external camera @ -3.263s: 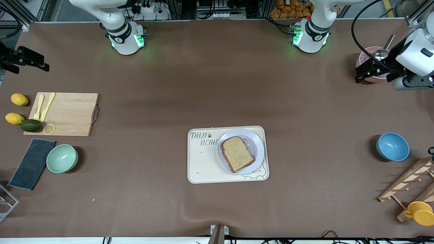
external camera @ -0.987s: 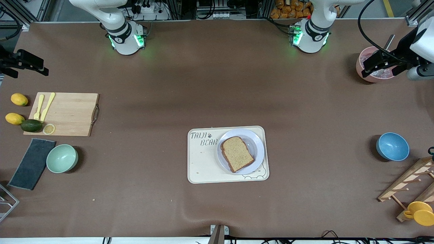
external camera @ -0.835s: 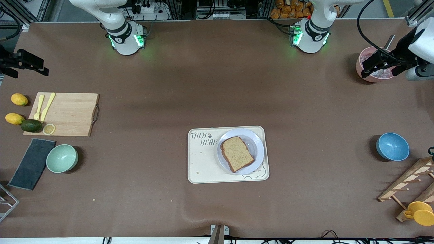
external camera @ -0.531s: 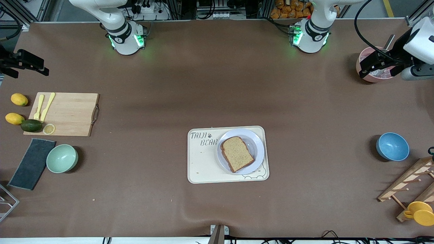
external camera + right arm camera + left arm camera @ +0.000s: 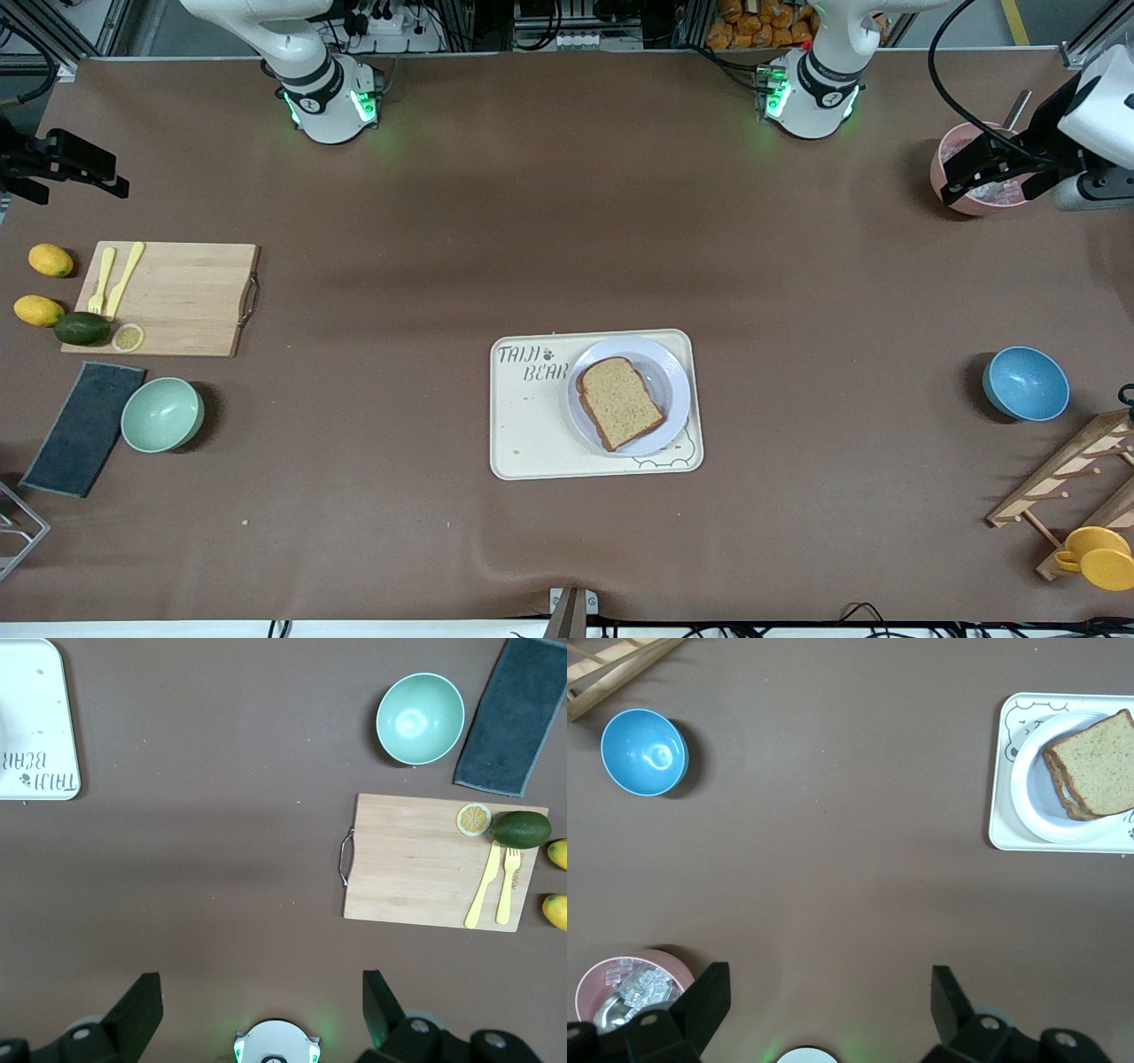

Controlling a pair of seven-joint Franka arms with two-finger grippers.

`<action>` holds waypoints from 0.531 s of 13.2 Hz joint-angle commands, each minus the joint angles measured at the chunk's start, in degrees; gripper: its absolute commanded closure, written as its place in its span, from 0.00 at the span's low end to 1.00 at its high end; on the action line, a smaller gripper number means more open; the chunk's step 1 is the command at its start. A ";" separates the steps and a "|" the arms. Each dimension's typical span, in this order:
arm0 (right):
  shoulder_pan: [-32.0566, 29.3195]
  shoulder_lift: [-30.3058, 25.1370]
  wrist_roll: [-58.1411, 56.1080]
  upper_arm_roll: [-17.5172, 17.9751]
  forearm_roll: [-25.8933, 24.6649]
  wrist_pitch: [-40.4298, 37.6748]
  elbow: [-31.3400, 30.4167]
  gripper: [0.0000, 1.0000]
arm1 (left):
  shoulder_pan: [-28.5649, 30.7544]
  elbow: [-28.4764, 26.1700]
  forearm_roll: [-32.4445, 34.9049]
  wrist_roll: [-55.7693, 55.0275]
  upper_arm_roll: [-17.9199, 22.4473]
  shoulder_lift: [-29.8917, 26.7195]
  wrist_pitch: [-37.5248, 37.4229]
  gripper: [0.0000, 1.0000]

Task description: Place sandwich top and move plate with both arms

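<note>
The sandwich top (image 5: 621, 401), a plain light-brown bread slice, lies on a lower slice on the pale plate (image 5: 671, 370), which sits on the cream bear tray (image 5: 529, 430) mid-table. No egg shows. The left wrist view shows the bread (image 5: 1096, 762) and plate (image 5: 1030, 790) too. My left gripper (image 5: 992, 177) is open and empty over the pink bowl (image 5: 961, 202) at the left arm's end; its own view (image 5: 828, 1001) shows it spread wide. My right gripper (image 5: 120, 177) is open and empty at the right arm's end, above the cutting board's area, as its own view (image 5: 259, 1003) shows.
A blue bowl (image 5: 1026, 383), a wooden rack (image 5: 1063, 483) and a yellow cup (image 5: 1097, 556) stand at the left arm's end. A cutting board (image 5: 177, 297) with yellow cutlery, lemons (image 5: 50, 260), an avocado (image 5: 81, 328), a green bowl (image 5: 162, 414) and a dark cloth (image 5: 84, 428) lie at the right arm's end.
My left gripper has stayed over the pink bowl and now hovers almost still. The right gripper, bread and plate have not moved.
</note>
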 commanded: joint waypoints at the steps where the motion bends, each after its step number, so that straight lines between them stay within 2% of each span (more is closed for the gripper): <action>1: 0.04 -0.34 0.35 0.20 -0.10 -0.16 0.07 0.00 | 0.73 -0.41 1.88 0.55 -0.56 -0.08 0.52 0.00; 7: 0.04 -0.34 0.35 0.20 -0.10 0.19 0.16 0.00 | 0.21 -0.49 1.97 0.55 -0.73 -0.17 0.44 0.00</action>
